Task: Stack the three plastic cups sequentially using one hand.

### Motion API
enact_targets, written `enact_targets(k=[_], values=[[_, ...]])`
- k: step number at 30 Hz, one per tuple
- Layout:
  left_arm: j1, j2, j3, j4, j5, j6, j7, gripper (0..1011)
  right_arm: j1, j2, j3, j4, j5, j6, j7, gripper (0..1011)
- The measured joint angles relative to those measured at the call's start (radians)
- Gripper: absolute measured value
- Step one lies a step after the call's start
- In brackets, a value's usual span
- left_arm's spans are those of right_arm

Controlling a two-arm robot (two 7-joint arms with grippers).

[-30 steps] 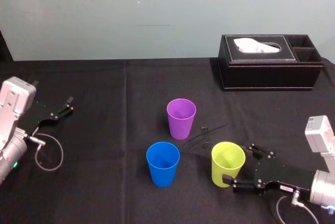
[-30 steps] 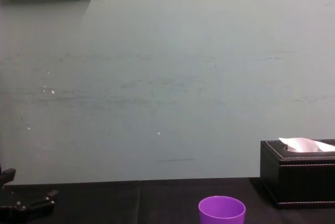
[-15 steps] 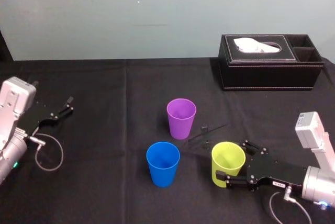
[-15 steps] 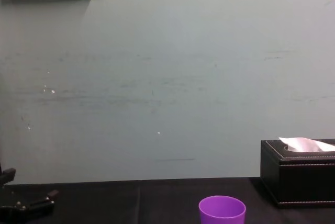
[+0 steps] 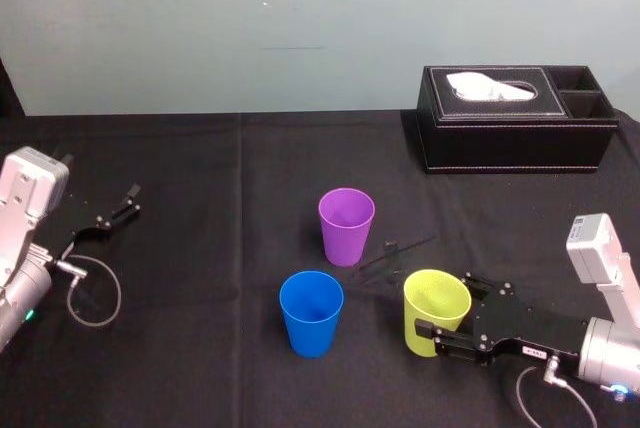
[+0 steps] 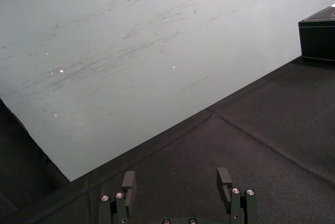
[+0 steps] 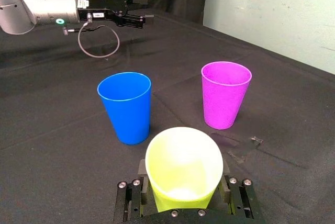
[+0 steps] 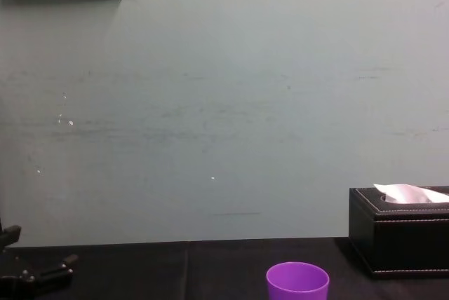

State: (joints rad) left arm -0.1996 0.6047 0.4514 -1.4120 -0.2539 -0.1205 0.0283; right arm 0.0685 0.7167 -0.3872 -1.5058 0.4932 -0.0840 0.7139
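Note:
Three plastic cups stand on the black tablecloth: purple (image 5: 346, 225) farthest back, blue (image 5: 311, 312) at front left, yellow-green (image 5: 436, 310) at front right. My right gripper (image 5: 446, 308) reaches in low from the right, and its fingers press both sides of the yellow-green cup (image 7: 180, 164), which leans slightly. In the right wrist view the blue cup (image 7: 125, 106) and purple cup (image 7: 225, 94) stand upright beyond it. The purple cup's rim (image 8: 297, 282) shows in the chest view. My left gripper (image 5: 128, 200) is parked at the far left, open (image 6: 178, 179) and holding nothing.
A black tissue box (image 5: 515, 133) with side compartments stands at the back right. A thin black strip (image 5: 395, 248) lies on the cloth between the purple and yellow-green cups. A loop of cable (image 5: 95, 293) hangs by the left arm.
The right gripper's fingers have closed in on the yellow-green cup, which now leans a little. The left arm and the other two cups have not moved.

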Motion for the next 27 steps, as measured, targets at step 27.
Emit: enact_targets(k=[27], values=[[0.000, 0.000, 0.000, 0.000, 0.000, 0.000, 0.000, 1011, -0.004, 0.006, 0.001, -0.006, 0.000, 0.001, -0.004, 735]])
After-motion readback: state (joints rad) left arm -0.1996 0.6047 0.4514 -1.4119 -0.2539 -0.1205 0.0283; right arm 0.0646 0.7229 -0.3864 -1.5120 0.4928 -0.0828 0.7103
